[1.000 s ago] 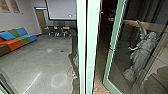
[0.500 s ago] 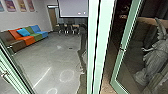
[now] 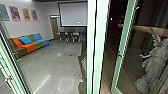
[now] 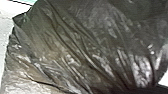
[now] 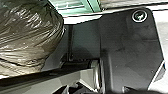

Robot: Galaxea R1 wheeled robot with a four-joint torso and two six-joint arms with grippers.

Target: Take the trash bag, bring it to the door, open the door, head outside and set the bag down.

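I have the shiny, dark plastic trash bag [image 4: 75,45] close before my left wrist camera, a green-framed glass door [image 3: 122,50] ahead; whether either hand is open or gripping, I can't tell

Blocks of brown, orange, green and blue along the sofa [image 3: 29,47]; pale mint on door frame [image 3: 126,32]; grey for statue [image 3: 155,60]; streaky brown-black on trash bag [image 4: 75,45].

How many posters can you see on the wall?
4, in a row high on the wall: leftmost poster at the picture's edge, second poster, third poster, and rightmost poster above the couch. More may be hidden there.
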